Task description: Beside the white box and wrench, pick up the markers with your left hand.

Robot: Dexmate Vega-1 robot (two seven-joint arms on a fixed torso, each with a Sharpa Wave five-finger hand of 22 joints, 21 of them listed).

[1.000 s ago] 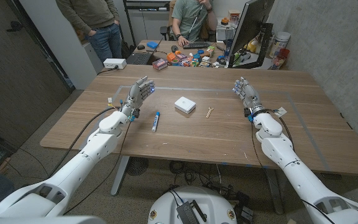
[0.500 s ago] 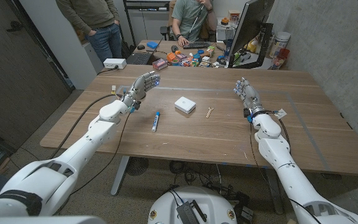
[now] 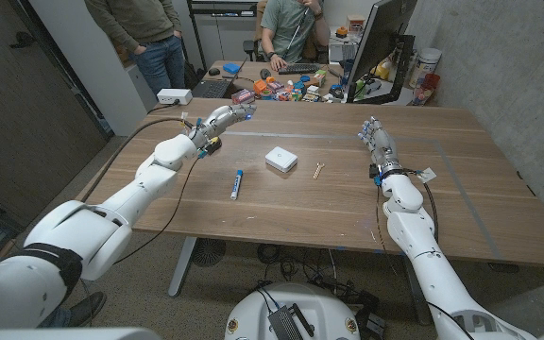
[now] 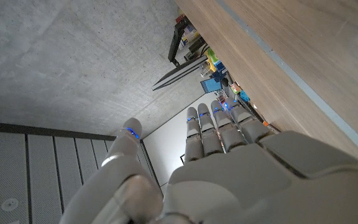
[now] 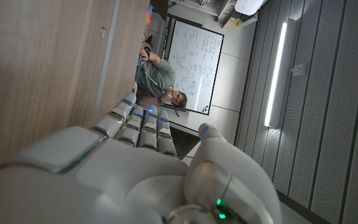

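Left hand [image 3: 223, 119] is up over the far left part of the wooden surface [image 3: 281, 203], its fingers stretched out toward the far edge and holding nothing; the arm reaches a long way forward from the near left corner. From the left wrist view the same hand [image 4: 229, 168] is seen from behind, fingers straight and side by side with the thumb standing apart, pointing past the surface's edge at a cluttered desk beyond, which the head view places at the far side of the room.

Nearer and to the right of that hand, a blue marker [image 3: 237, 182] lies on the surface, well apart from the fingers. Just to its right and a little farther back sits the white box [image 3: 280, 159], and right of that a small wrench.

On the right side, the right hand [image 3: 377, 142] stands on its edge with fingers extended and empty, forearm running back toward the near right corner. The right wrist view shows this hand [image 5: 135, 168] from behind with fingers together, thumb off to the side, and a seated person [image 5: 157, 78] at a whiteboard behind; the head view shows people [image 3: 286, 26] beyond the far edge.
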